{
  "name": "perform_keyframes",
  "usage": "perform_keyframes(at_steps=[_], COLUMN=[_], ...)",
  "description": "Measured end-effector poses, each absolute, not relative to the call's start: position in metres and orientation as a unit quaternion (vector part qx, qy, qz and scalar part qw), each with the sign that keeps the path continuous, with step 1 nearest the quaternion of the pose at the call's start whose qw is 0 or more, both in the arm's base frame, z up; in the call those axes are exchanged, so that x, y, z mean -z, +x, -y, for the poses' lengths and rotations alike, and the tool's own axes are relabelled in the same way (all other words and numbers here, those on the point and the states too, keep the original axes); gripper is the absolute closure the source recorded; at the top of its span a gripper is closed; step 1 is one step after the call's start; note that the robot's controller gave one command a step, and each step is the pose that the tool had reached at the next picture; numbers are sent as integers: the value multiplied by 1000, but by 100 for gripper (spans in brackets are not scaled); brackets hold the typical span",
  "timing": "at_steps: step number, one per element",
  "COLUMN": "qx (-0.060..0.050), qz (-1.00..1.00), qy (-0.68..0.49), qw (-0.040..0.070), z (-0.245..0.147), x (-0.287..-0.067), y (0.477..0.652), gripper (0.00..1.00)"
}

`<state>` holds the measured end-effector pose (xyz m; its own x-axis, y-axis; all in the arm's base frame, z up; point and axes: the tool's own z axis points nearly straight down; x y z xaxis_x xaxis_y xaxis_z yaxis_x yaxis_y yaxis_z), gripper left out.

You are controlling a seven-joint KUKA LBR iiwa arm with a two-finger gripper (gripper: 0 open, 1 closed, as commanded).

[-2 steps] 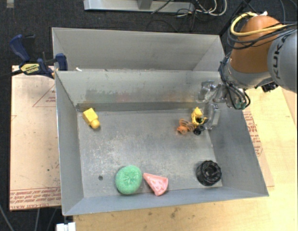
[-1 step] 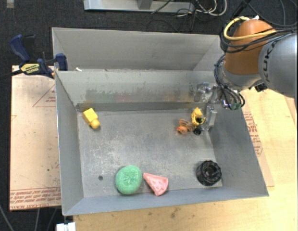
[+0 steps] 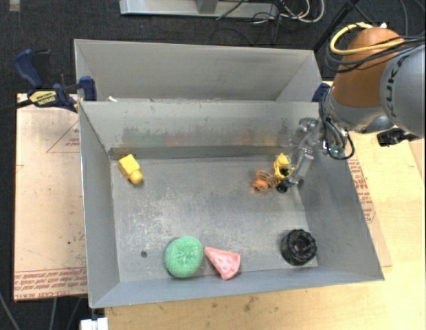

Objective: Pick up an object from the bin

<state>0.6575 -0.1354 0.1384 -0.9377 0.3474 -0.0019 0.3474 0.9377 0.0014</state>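
The gripper (image 3: 290, 178) hangs low at the right side of the grey bin (image 3: 199, 119), its tip against a small yellow-and-black toy (image 3: 282, 163) — whether it is wide or narrow cannot be told. Just left of it lies a small orange piece (image 3: 260, 182). A black round thing (image 3: 298, 246) sits nearer the front wall, a pink wedge (image 3: 223, 262) and green ball (image 3: 183, 256) lie further left, and a yellow block (image 3: 130, 168) lies well apart, far left.
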Motion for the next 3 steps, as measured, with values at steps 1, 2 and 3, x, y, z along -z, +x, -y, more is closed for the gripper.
perform_keyframes(at_steps=[1,2,3], qx=[-1,-1,-1], qz=[-984,-951,-951], qy=[181,310,309], qw=[-1,3,3], z=[127,123,123], x=[-72,-71,-71], y=[656,642,642], gripper=[0,100,100])
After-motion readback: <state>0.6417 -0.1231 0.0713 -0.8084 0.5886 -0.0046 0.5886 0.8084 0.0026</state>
